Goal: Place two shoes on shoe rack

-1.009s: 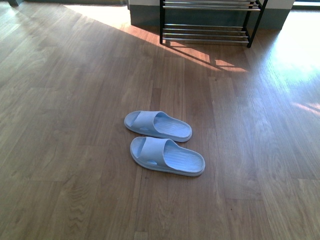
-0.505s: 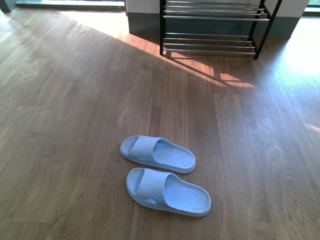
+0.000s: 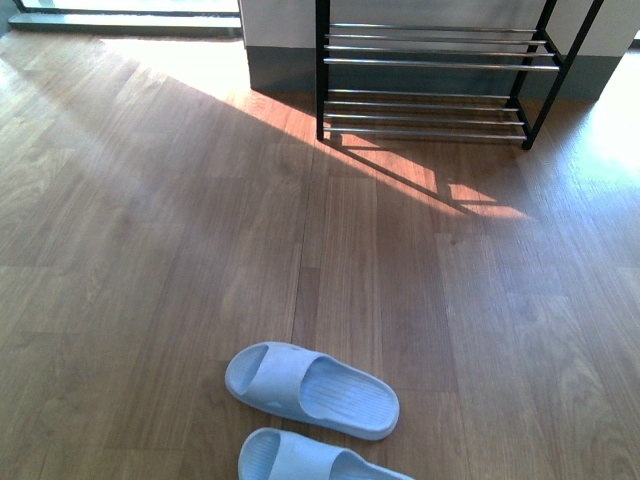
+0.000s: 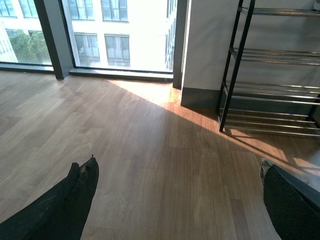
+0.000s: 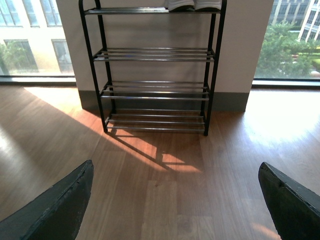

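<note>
Wooden floor: brown planks, running out from the foot of the shoe rack, with a sunlit patch lying just before the rack's base. Windows: floor-to-ceiling glazing on both sides of the rack, with buildings and trees outside. Wall: pale, grey skirting, directly behind the rack. Shoe rack: black uprights, tiers of thin chrome rods, standing upright on the floor with its back to the wall; the lower tiers were bare. Left tool: dark fingers spread wide apart, holding nothing, above the floor in front of the rack and off to one side of it. Right tool: likewise spread wide and holding nothing, facing the rack squarely. Pale blue slides: the pair lay side by side on the floor, well apart from the rack on its open front side; the slide nearer the rack was fully visible, the farther slide was cut by the frame edge. White-soled shoes: two on the rack's top tier, only their lower parts visible.
</note>
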Tool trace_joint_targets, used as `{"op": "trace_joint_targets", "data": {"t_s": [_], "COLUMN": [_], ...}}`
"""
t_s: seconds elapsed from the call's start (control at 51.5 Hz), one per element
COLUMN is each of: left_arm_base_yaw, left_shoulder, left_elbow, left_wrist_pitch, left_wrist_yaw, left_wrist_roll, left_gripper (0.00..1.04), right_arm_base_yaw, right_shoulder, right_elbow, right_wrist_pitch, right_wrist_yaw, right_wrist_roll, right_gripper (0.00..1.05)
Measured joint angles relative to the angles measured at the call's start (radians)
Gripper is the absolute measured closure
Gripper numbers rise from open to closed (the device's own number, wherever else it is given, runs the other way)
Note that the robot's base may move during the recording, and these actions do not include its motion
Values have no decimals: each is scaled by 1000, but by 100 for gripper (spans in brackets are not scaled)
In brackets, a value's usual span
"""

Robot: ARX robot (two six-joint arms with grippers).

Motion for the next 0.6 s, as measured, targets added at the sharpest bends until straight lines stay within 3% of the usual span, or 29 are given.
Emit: {"op": "trace_joint_targets", "data": {"t_s": [0.388,0.446,0.602], "left_arm_base_yaw": [0,0,0], "left_shoulder": [0,0,0], "left_elbow": [0,0,0], "left_wrist_pitch": [0,0,0], "left_wrist_yaw": [0,0,0], "left_wrist_roll": [0,0,0], "left_gripper": [9,9,9], "right_arm_base_yaw": [-7,-41,-105], "right_shoulder": [11,116,678], "right_elbow": [0,2,90], "right_wrist_pitch": [11,146,497], "right_wrist_yaw": [-16,-105,-230], "right_wrist_roll": [-10,-35,-80], "right_gripper": [9,9,9]}}
